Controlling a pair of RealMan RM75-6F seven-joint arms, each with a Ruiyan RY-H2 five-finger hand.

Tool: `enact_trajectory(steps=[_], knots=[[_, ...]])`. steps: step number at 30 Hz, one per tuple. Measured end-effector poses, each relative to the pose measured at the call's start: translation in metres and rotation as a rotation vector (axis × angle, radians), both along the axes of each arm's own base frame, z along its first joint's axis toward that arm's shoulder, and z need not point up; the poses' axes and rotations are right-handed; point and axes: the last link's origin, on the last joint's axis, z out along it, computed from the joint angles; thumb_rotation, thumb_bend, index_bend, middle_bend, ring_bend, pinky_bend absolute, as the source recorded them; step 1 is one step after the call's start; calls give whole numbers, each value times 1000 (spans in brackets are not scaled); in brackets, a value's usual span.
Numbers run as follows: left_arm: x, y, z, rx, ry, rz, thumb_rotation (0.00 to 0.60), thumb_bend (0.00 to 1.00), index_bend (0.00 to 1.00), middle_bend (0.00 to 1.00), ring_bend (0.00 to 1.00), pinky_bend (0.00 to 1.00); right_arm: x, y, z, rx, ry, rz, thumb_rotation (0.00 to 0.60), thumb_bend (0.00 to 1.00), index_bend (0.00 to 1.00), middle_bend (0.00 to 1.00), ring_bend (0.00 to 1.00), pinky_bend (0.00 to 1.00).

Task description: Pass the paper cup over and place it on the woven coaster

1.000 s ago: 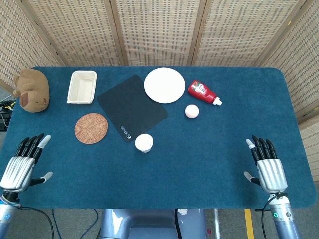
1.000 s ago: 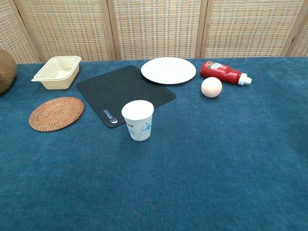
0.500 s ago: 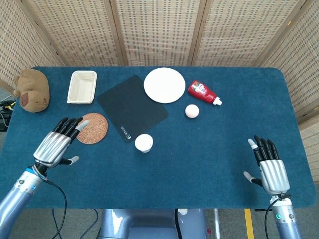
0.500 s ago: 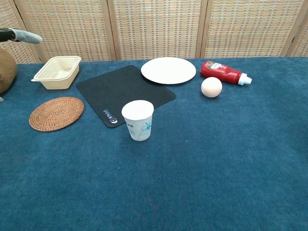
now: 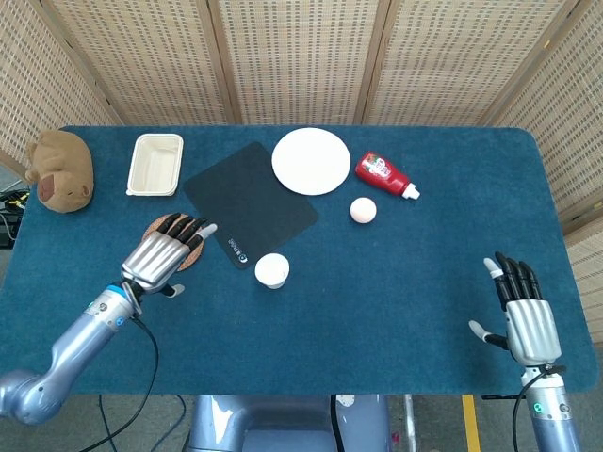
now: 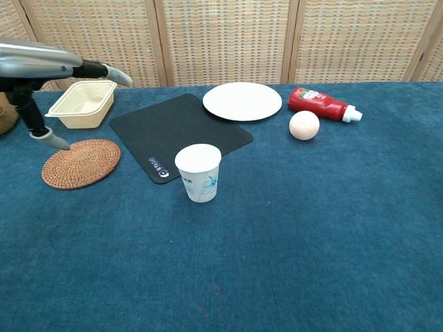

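- The paper cup stands upright on the blue bench, just in front of the near corner of the black mat; from the head view its inside looks white and I cannot tell any contents.
- The cream takeaway tray sits beyond the mat's left edge, and nothing shows inside it.
- The woven coaster lies left of the mat, well apart from the cup, with nothing resting on it.
- The left hand hangs over the coaster with fingers spread, holding nothing, and partly hides it in the head view.
- The right hand is spread and bare, far right of the mat near the bench's front edge.
- A white plate lies past the mat's far right corner.
- A red sauce bottle lies on its side right of the plate; its label is unreadable.
- A pale ball sits just in front of the bottle.
- A brown plush animal lies far left of the tray.
- The mat carries small white print, too small to read.
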Motion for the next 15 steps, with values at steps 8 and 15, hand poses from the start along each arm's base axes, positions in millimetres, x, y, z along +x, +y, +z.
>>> enact_trajectory(steps=[8,15], knots=[[37,10,-35,-39,39,-21,600,195,0,0,0,0,-5,-2,4,0,-37,-11,600,50,0,0,0,0],[62,12,-60,-52,78,-39,600,196,0,0,0,0,-9,-3,8,-4,-67,-16,600,50,0,0,0,0]])
